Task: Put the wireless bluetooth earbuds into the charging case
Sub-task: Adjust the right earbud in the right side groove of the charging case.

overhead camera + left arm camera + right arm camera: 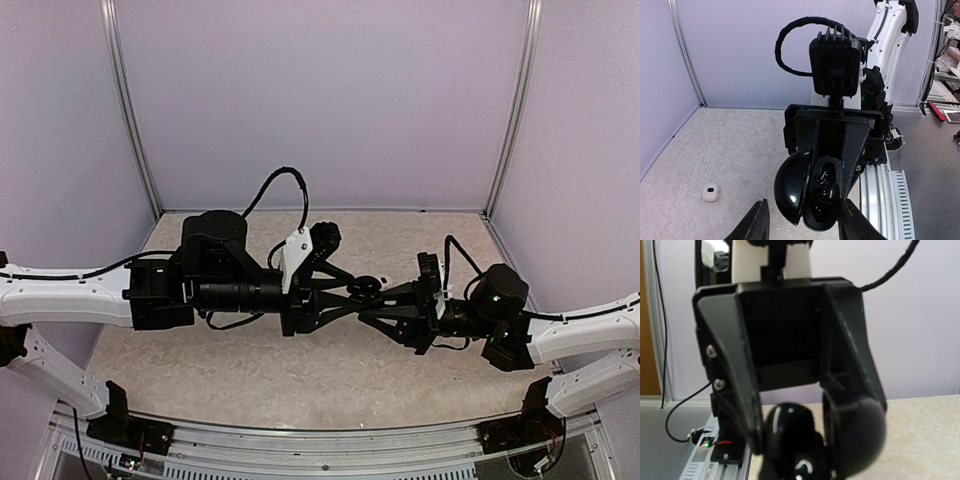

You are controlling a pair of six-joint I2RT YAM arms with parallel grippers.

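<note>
A glossy black charging case (790, 192) hangs open in mid-air between the two arms, its lid swung out to the left. My right gripper (378, 298) is shut on the case's base. Two glossy black earbuds (827, 192) lie in the base. My left gripper (807, 224) is open, a finger on each side of the case below it, the right one close to the base. In the right wrist view the case (790, 440) is a blurred shape close to the lens. The case also shows in the top view (368, 287). No white earbuds show.
A small white rounded object (711, 192), like a closed white case, lies on the speckled tabletop (730, 150) to the left. Lilac walls close in the back and sides. The metal rail (885, 200) runs along the near edge.
</note>
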